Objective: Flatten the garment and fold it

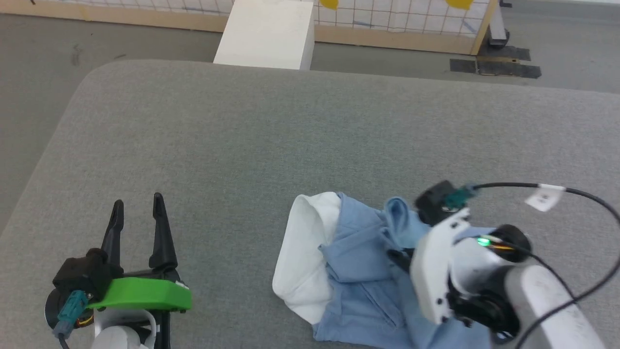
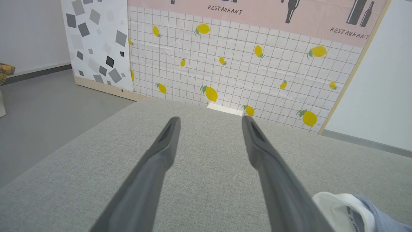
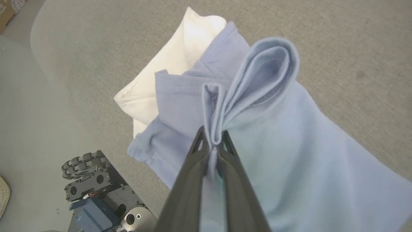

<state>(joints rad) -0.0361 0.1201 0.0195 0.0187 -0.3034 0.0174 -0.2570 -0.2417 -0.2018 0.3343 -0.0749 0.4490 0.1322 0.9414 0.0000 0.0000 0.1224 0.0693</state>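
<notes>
The garment (image 1: 358, 271) lies bunched in a heap on the grey padded surface (image 1: 242, 145), at the near edge and to my right, partly under my right forearm. It is not flat yet: its white inside is turned out at the end facing my left side, and the blue cloth is piled in creases behind that. As far as a heap has a long axis, it runs from that white end at the left across towards my right arm, sloping nearer to me as it goes.

My right gripper (image 3: 211, 137) is on it, clenched on a doubled fold of blue fabric that loops up past the fingertips. My left gripper (image 1: 138, 211) is released, fingers spread, with nothing between them, over bare surface well apart from the cloth. The white end points towards it and lies off to its right, so I judge that end is the one for my left arm to take when spreading.
</notes>
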